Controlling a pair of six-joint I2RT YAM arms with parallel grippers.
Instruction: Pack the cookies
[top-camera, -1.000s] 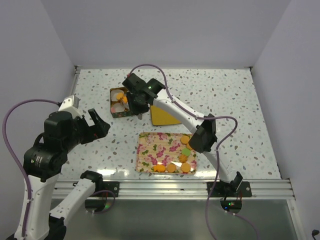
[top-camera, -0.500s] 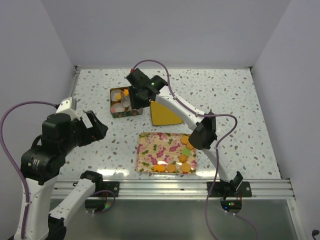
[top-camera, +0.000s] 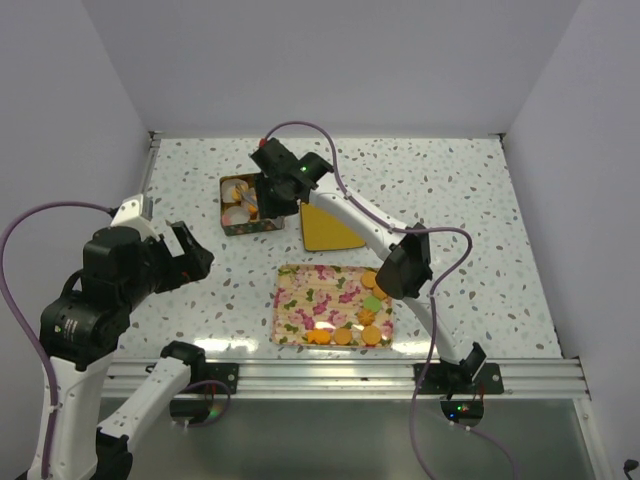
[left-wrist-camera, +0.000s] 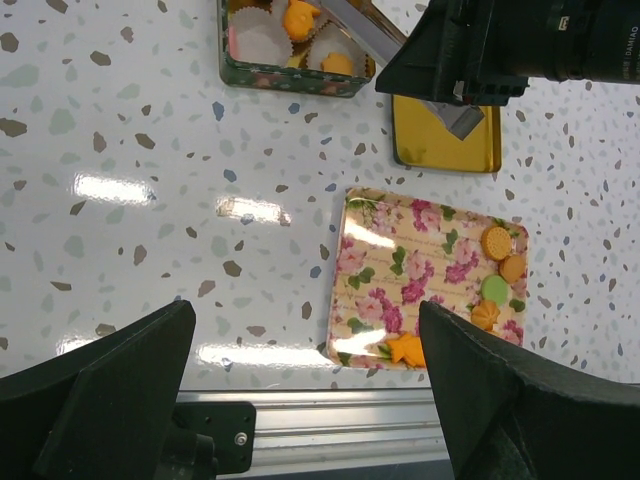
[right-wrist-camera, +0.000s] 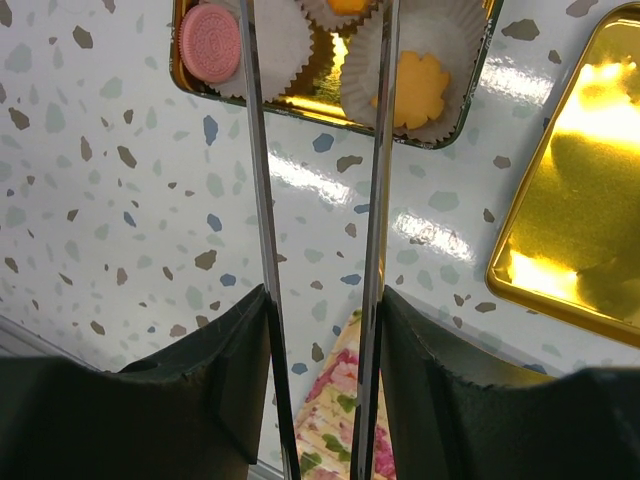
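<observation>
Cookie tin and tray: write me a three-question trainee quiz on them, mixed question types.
1. True or false: the gold lid lies on the floral tray.
2. In the right wrist view, the round cookie in the green tin is: A pink, B blue, C black.
3. Fill in: the ___ arm's jaws hang over the tin.
Key: 1 false, the lid lies on the table beside the tin; 2 A; 3 right arm.

The left arm (top-camera: 110, 270) and the right arm (top-camera: 350, 213) had white links and black joints, each with a purple cable (top-camera: 40, 213). The right end effector (right-wrist-camera: 318, 15) had two thin metal fingers (right-wrist-camera: 385, 170).
</observation>
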